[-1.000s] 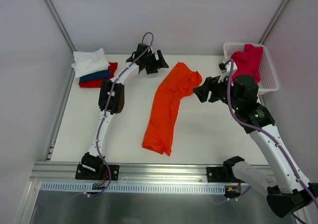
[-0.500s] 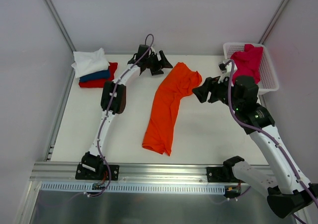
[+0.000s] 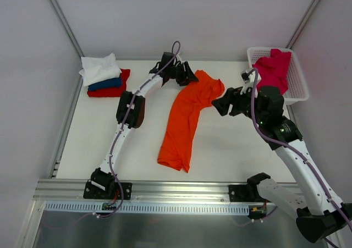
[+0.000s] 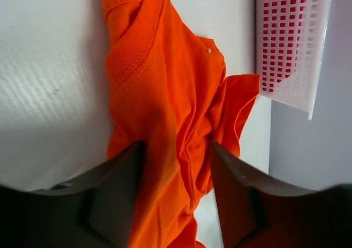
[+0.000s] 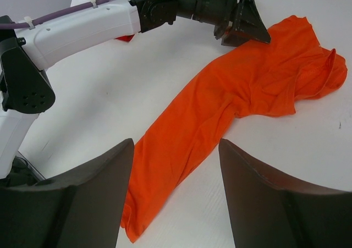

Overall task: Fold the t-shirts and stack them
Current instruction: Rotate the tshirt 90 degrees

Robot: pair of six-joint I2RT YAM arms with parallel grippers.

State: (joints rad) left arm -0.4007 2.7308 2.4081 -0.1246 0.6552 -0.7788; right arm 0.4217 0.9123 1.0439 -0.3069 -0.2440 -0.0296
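The large orange t-shirt (image 3: 187, 116) lies bunched lengthwise in a long strip down the middle of the table. My left gripper (image 3: 187, 76) is down at its far collar end. In the left wrist view the fingers (image 4: 124, 182) straddle a ridge of orange cloth (image 4: 165, 110), open, with a gap still showing between them. My right gripper (image 3: 225, 102) hovers open just right of the shirt's upper part, nothing in it; the shirt (image 5: 220, 105) lies below and beyond its jaws. White (image 3: 100, 67), dark blue (image 3: 105, 83) and red (image 3: 107, 92) t-shirts sit folded in a stack at the far left.
A white lattice basket (image 3: 297, 88) stands at the far right corner with a crimson-pink t-shirt (image 3: 273, 66) draped in it; its side (image 4: 291, 44) shows in the left wrist view. Grey walls close the table on three sides.
My left gripper has moved right from beside the shirt onto its collar end, and its jaws have narrowed around the cloth. The right arm has barely moved.
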